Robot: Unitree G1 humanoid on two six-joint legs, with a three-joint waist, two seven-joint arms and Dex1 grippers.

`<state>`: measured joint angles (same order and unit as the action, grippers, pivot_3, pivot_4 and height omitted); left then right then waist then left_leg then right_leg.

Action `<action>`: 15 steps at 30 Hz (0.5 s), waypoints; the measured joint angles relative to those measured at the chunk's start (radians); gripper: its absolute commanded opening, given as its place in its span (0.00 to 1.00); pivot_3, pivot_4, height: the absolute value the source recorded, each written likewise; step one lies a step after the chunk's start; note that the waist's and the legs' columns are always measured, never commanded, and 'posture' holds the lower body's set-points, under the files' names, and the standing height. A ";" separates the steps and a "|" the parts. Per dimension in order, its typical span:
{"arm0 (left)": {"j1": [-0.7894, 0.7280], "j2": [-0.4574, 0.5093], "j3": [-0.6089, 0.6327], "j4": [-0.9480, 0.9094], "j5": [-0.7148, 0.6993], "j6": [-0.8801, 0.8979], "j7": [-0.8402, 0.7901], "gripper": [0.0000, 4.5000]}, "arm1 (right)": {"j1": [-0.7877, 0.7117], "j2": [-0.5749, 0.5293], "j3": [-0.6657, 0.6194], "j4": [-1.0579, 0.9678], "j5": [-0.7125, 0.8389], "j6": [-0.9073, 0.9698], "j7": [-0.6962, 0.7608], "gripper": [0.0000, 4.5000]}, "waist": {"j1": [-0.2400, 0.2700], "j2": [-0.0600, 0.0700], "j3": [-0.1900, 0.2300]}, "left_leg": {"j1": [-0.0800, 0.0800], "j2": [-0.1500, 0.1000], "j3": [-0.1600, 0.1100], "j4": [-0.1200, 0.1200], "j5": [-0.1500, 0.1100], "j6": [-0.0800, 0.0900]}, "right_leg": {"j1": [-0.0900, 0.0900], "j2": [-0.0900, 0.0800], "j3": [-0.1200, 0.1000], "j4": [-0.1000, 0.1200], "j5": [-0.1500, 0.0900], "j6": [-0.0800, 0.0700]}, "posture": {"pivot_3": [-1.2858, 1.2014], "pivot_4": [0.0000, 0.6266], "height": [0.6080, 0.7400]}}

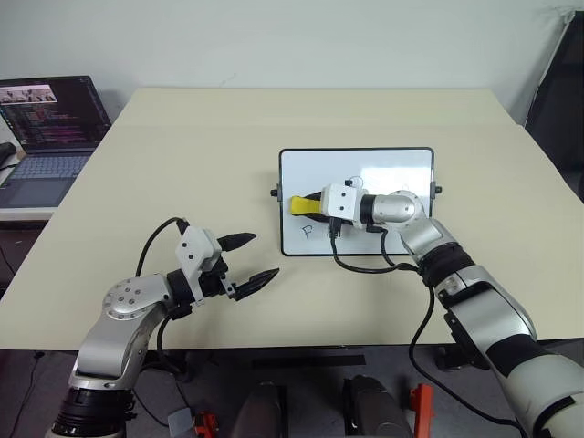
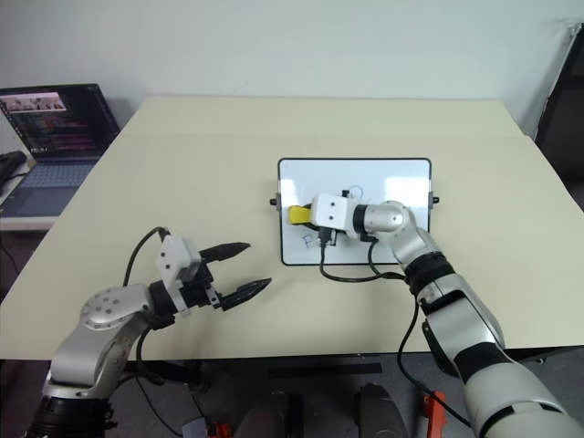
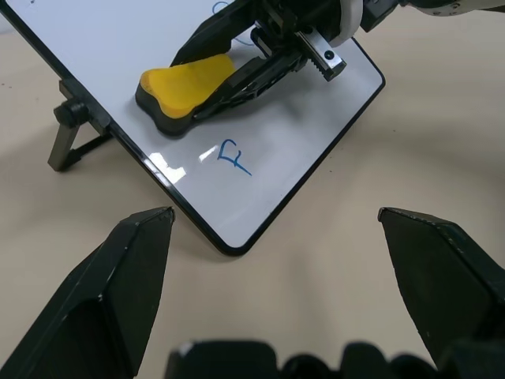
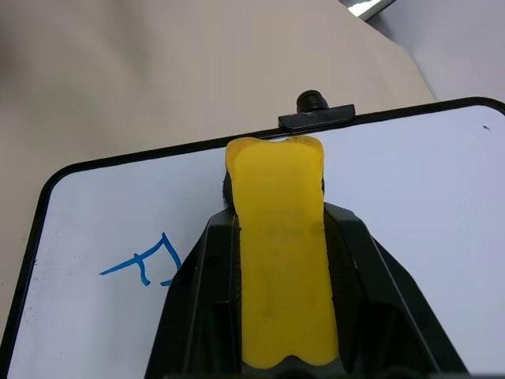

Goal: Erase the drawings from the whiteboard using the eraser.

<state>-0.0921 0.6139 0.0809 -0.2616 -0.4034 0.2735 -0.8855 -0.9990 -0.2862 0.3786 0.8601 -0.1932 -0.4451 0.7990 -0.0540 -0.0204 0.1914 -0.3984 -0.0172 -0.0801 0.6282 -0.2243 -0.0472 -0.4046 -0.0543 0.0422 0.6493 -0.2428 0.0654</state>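
Observation:
The whiteboard (image 1: 392, 173) lies propped on small stands in the middle of the table. My right gripper (image 1: 315, 203) is shut on the yellow eraser (image 1: 299, 205), whose dark underside rests against the board near its left short side (image 3: 185, 87). A blue "P"-like drawing (image 3: 233, 155) sits just nearer the board's front edge than the eraser (image 4: 280, 260). A swirl (image 2: 354, 192) peeks out behind the right gripper's housing, partly hidden. My left gripper (image 1: 255, 260) hovers open over bare table, to the front left of the board, holding nothing.
A laptop (image 1: 46, 128) stands open on a side desk at the far left. A black cable (image 1: 365, 265) from my right wrist loops over the board's front edge. The table's front edge (image 1: 274, 345) runs close below my arms.

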 measured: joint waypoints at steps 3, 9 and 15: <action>0.000 0.000 0.000 0.000 0.005 0.000 0.002 1.00 | -0.001 -0.004 0.016 0.019 -0.035 -0.034 -0.016 0.23 | 0.000 0.000 0.000 | 0.002 0.000 0.000 0.000 0.000 0.000 | 0.001 0.000 0.000 0.001 0.000 0.000 | 0.52 0.24 1.00; 0.006 0.001 0.001 0.000 0.011 -0.001 0.004 1.00 | 0.019 -0.012 0.046 0.051 -0.081 -0.077 -0.015 0.23 | 0.000 0.000 -0.001 | 0.018 0.001 0.000 0.000 0.001 0.001 | 0.018 0.001 0.000 -0.001 -0.001 -0.002 | 0.52 0.24 1.00; -0.003 0.018 0.004 0.014 0.013 -0.003 0.002 1.00 | 0.084 -0.018 0.079 0.045 -0.099 -0.105 0.055 0.23 | 0.000 -0.002 -0.003 | 0.035 0.002 0.000 -0.001 0.000 0.001 | 0.034 0.001 0.000 -0.001 -0.008 -0.004 | 0.52 0.24 1.00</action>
<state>-0.0952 0.6315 0.0849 -0.2481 -0.3905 0.2709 -0.8839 -0.9146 -0.3045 0.4573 0.9053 -0.2921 -0.5504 0.8542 -0.0538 -0.0220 0.1883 -0.3631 -0.0150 -0.0800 0.6273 -0.2238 -0.0465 -0.3701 -0.0534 0.0421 0.6479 -0.2513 0.0613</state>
